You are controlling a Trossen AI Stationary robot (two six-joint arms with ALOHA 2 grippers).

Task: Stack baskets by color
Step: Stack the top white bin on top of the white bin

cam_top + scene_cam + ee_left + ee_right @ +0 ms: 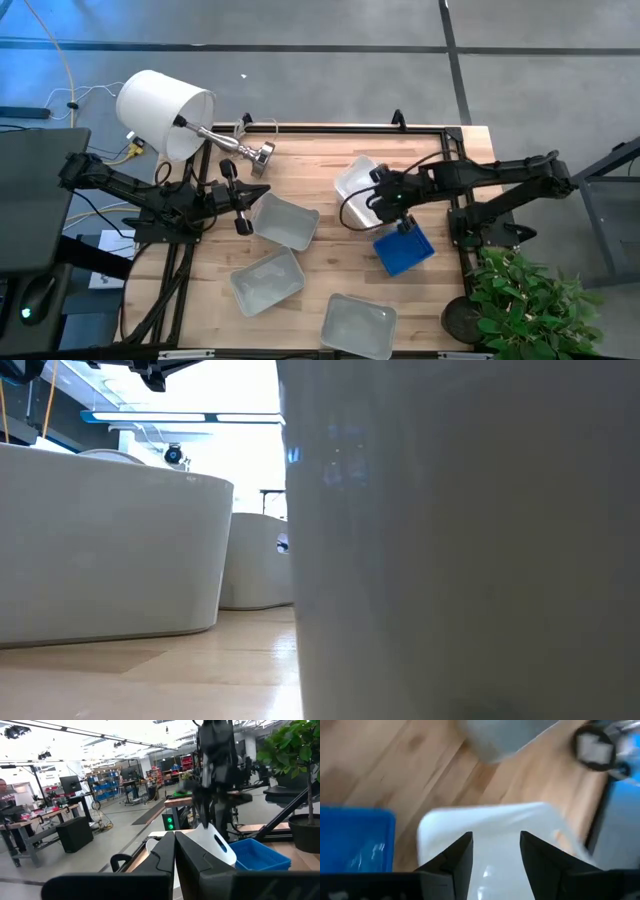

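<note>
Right pincer point(385, 205) sits over the white basket point(357, 180) at the counter's right-centre. The right wrist view shows its fingers point(457, 857) parted above the white floor, gripping nothing yet. The blue basket point(404, 249) lies just beside it, nearer the front edge. Left pincer point(240, 205) waits at the left, clenched on nothing, close to a grey basket point(285, 221).

Risks, as judged:
- The white basket looks tilted in the left wrist view. If it is gripped on a slant it may lift crooked or tip onto the blue one.
- The parted fingers hang above the basket. A sideways approach could catch the wall and drag it.
- Two further grey baskets, one at centre point(266, 281) and one at the front edge point(358, 325), lie loose and unstacked. The front one is near the edge and a nudge could send it off.
- The lampshade point(163, 113) and its metal stem overhang the left rear corner, close to the left arm's reach.

Surface: pale wood planks point(330, 260), dark frame round it. Low view is blocked by basket walls close to the lens.

Room: open workshop with benches, monitors and bright ceiling lights. A potted plant point(530, 305) stands at the right front corner.
</note>
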